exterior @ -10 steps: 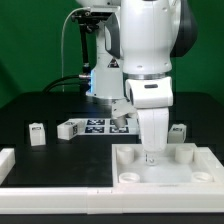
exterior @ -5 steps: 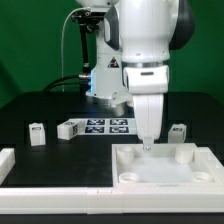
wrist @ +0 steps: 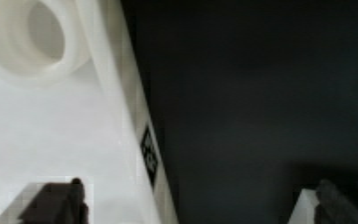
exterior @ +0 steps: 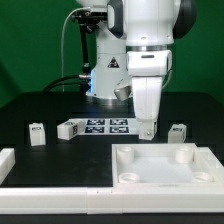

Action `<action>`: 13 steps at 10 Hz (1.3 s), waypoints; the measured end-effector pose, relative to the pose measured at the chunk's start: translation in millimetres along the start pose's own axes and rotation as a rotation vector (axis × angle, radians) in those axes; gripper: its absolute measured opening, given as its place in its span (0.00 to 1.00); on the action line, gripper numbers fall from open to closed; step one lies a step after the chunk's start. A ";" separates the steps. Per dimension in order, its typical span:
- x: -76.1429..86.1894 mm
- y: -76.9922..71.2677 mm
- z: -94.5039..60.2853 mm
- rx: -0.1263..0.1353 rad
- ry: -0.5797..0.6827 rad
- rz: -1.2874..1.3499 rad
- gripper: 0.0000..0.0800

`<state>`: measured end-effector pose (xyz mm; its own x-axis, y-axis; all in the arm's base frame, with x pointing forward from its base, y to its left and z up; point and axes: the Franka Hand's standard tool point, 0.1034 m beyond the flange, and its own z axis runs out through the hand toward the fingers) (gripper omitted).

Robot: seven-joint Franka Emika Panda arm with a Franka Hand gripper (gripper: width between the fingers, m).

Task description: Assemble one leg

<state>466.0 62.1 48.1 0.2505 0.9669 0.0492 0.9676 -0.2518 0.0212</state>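
Gripper [exterior: 147, 128]: fingers spread, holding nothing, over far edge of board [exterior: 160, 168]. Leg [exterior: 178, 132], right: loose, unfitted. Fitting judged wholly outstanding.

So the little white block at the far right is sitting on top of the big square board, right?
No. In the exterior view the little white block at the far right sits on the black table, just behind the big square board, not on top of it.

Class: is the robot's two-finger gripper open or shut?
Open: in the wrist view the two-finger gripper holds its fingers wide apart, gripping nothing.
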 end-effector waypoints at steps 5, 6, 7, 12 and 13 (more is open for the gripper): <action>2.8 -16.6 6.2 0.028 0.029 0.849 0.81; 8.1 -19.5 6.7 0.034 0.029 0.953 0.81; 13.1 -22.0 7.1 0.044 0.030 1.107 0.81; 51.0 -41.8 8.7 0.089 0.023 1.646 0.81; 51.0 -42.2 9.1 0.093 0.023 1.659 0.81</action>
<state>438.3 122.4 40.6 0.9424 -0.3333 -0.0298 -0.3344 -0.9346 -0.1215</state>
